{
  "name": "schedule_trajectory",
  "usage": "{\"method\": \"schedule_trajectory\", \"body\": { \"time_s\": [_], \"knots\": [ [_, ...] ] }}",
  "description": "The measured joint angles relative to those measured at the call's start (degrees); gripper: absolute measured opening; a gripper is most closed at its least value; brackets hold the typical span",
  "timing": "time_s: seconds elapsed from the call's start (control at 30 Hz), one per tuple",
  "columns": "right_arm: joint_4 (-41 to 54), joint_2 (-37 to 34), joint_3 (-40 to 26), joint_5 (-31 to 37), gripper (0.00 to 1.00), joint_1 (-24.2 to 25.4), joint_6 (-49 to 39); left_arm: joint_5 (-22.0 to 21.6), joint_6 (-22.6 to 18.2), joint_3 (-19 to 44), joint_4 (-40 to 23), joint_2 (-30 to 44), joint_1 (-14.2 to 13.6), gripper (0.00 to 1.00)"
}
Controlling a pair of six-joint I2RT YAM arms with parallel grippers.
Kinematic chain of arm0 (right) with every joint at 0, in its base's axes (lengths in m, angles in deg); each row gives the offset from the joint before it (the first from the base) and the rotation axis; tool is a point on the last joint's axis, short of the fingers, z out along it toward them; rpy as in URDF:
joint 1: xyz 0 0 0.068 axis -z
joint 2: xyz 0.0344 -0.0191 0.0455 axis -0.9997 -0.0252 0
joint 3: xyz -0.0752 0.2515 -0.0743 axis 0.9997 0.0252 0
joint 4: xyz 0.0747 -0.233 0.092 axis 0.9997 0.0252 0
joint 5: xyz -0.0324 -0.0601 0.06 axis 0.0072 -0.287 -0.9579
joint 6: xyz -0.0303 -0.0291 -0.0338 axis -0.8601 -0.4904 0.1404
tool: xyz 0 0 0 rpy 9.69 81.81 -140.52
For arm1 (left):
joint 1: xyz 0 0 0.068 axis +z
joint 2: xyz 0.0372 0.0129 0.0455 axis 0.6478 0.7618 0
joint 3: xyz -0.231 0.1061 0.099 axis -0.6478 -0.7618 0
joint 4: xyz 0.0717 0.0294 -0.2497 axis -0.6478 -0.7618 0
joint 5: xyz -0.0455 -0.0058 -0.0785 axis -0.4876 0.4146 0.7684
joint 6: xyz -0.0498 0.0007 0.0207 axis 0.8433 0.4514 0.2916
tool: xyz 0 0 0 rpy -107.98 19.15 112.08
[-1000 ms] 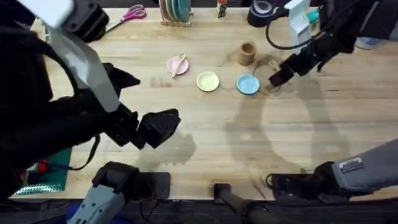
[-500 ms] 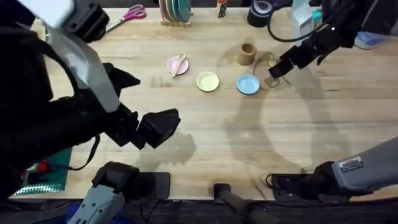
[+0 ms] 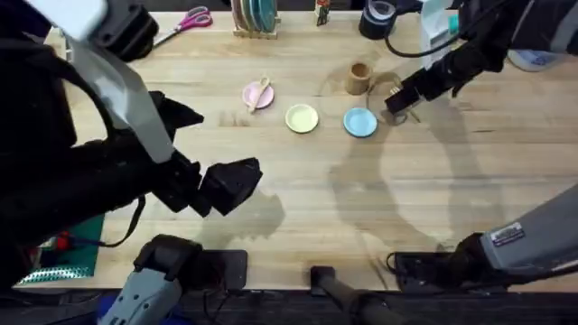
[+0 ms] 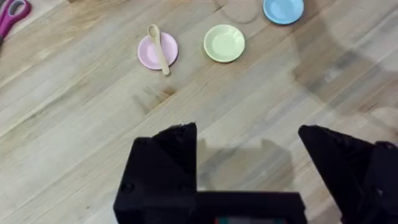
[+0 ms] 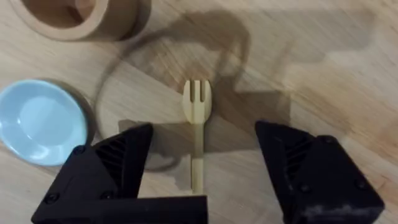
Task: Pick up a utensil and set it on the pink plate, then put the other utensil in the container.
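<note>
With right hand (image 5: 199, 171) wide open and empty astride the fork (image 5: 197, 127), lower squarely, pinch the handle, lift toward the container (image 5: 74, 15).

We see a pale-pink plate (image 4: 157, 51) bearing a pale wooden spoon (image 4: 159, 49), a yellow plate (image 4: 224, 43), a light-blue plate (image 5: 40, 122), a pale wooden fork (image 5: 197, 124), a brown wooden cup (image 5: 78, 15), pink-handled scissors (image 3: 185, 23) and a light wood-grain table (image 3: 361, 208).
</note>
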State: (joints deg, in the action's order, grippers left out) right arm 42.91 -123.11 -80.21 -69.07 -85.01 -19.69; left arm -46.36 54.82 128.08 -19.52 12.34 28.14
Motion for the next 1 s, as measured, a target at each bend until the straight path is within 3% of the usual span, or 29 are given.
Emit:
{"method": "schedule_trajectory", "body": {
  "time_s": [0.43,1.0],
  "knots": [
    [-1.3,-0.1,0.0,0.4,0.996,-3.0,1.1,0.0,0.0,0.0,0.0,0.0,0.0,0.994],
    [0.9,-0.2,-0.4,1.5,0.996,-3.0,1.3,0.0,0.0,0.0,0.0,0.0,0.0,0.995]
  ]
}}
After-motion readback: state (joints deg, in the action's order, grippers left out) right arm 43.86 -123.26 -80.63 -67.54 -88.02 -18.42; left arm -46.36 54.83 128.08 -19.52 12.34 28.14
